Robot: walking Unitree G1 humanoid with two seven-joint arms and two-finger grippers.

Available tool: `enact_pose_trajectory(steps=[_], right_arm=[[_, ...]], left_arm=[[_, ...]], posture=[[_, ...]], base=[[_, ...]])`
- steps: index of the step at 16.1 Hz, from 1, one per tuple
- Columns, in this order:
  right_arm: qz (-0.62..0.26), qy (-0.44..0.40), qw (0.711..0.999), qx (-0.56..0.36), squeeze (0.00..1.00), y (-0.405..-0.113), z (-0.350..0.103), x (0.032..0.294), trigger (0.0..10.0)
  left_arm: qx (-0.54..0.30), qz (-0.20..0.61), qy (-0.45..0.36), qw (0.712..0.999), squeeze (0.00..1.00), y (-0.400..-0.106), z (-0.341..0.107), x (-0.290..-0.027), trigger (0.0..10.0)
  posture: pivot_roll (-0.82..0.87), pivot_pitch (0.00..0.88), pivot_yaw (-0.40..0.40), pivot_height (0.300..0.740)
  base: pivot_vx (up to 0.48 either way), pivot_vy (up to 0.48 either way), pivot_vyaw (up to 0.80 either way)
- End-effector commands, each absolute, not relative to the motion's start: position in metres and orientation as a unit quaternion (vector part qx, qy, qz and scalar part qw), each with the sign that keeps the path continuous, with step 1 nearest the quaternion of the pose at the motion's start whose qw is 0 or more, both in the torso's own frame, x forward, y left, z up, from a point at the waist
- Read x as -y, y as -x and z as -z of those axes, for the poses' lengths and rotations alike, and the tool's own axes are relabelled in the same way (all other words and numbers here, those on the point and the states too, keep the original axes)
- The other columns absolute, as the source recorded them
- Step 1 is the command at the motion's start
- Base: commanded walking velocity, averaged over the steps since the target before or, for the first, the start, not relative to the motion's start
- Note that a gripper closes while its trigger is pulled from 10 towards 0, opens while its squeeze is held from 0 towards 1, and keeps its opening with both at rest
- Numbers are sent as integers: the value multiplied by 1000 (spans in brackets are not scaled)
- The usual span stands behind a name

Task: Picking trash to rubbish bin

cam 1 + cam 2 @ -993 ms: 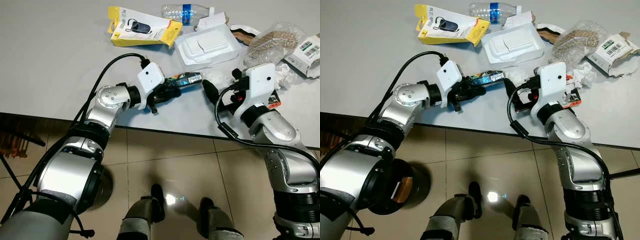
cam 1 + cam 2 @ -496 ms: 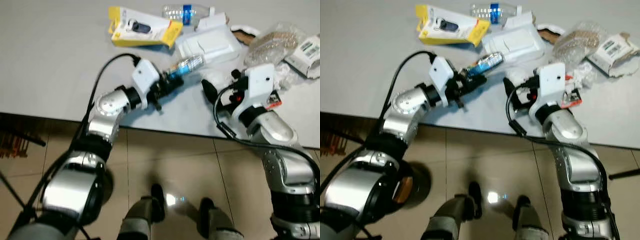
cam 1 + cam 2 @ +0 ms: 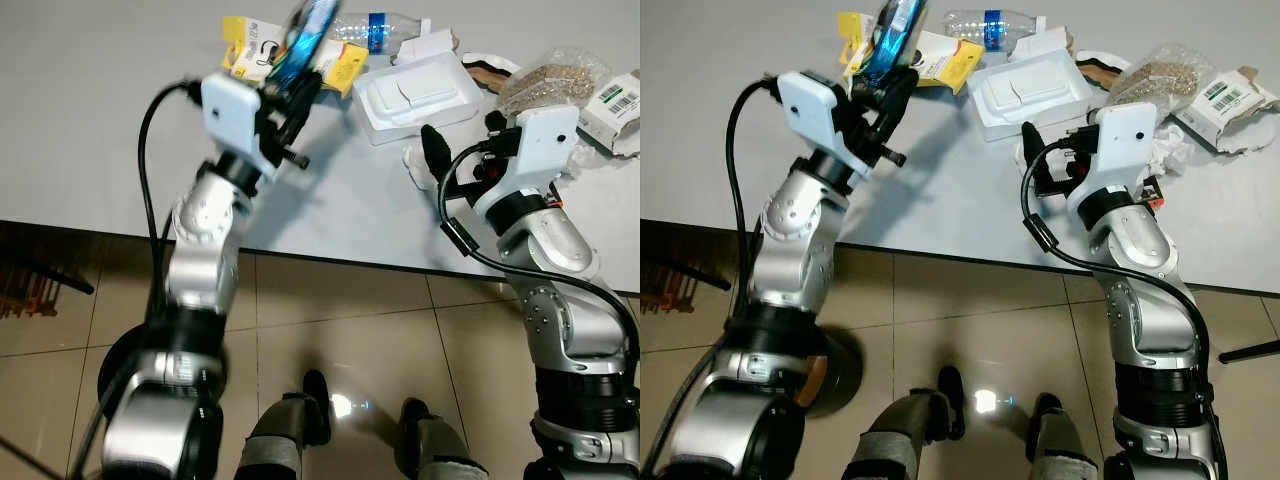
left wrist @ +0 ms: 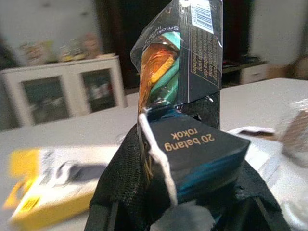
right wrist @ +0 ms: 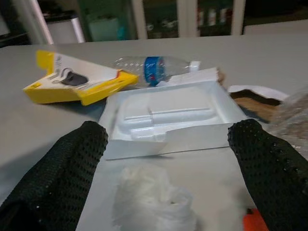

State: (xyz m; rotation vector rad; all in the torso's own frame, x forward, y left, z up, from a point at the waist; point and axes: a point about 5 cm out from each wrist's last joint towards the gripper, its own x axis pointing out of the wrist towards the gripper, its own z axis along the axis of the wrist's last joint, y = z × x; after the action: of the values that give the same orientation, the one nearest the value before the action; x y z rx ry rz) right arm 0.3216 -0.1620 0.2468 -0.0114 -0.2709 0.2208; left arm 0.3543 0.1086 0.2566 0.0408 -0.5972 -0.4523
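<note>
Black left gripper [image 3: 300, 75] has lifted the cigarette pack [image 4: 185, 96] off the table [image 3: 100, 130].

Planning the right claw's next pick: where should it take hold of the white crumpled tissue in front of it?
Pinch the crumpled tissue across its raised middle, coming straight down: it lies loose between the right claw's open fingers, apart from the white plastic tray.

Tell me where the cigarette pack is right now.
The cigarette pack is clamped in the left gripper, raised above the table on the robot's left, in front of the yellow box.
</note>
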Motion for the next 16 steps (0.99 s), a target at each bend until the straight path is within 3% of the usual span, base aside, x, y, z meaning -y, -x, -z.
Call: enact_pose_trajectory(steps=[1,4,12,16], right_arm=[[-87,8,985,150,0,-320,-248,164,10000],[-56,0,986,156,0,-317,-235,162,10000],[9,-30,985,170,0,-303,-220,167,10000],[-11,-16,986,165,0,-301,-212,162,10000]], left_arm=[[283,184,-18,941,0,-350,-252,-114,10000],[255,130,-28,958,0,-342,-232,-116,10000],[234,78,-69,967,0,-314,-203,-111,10000],[205,57,-95,973,0,-308,-184,-121,10000]], posture=[[55,271,154,740],[59,258,159,740],[58,255,155,740],[41,237,136,740]], base=[[0,0,0],[0,0,0],[0,0,0],[0,0,0]])
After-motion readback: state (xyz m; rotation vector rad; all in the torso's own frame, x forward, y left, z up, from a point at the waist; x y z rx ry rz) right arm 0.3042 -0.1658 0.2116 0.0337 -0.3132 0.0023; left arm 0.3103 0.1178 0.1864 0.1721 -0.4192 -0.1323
